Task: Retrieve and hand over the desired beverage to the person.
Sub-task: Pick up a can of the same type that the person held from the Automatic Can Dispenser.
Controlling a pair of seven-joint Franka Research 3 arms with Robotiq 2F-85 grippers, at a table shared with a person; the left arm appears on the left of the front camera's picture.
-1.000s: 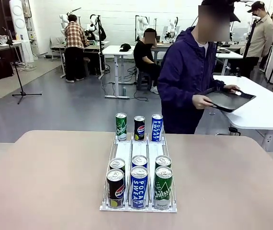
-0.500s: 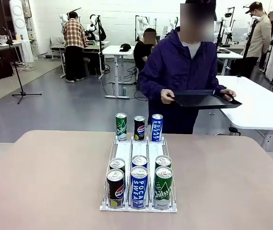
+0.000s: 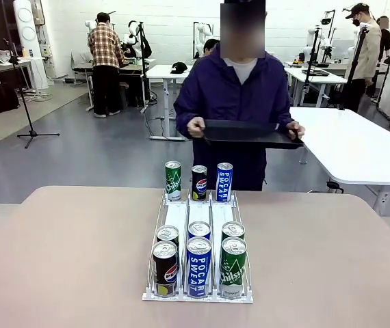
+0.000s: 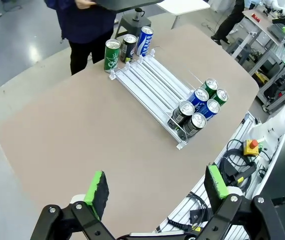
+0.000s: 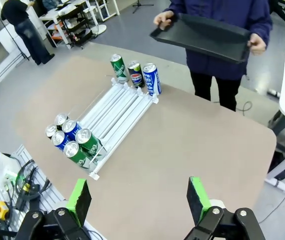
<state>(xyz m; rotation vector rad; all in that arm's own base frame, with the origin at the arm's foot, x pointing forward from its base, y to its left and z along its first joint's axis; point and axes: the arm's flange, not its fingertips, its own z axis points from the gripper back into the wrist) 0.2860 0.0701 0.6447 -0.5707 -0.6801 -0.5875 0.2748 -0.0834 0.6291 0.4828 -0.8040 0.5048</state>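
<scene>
The person [image 3: 239,96] has turned away from the white side table [image 3: 359,150] and now faces us squarely behind the rack [image 3: 198,217], holding the black tray [image 3: 250,131] level in both hands. The beverages have not moved: three far cans [image 3: 199,182] stand at the rack's far end and six near cans [image 3: 198,258] crowd its near end on the worktop [image 3: 65,253]. Our left jaws and right jaws hang spread wide, holding nothing.

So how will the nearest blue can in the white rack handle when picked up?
The tall blue metal can looks rigid and smooth, probably slippery. Slim and upright, it could tip if nudged, though the white rack may steady it.
</scene>
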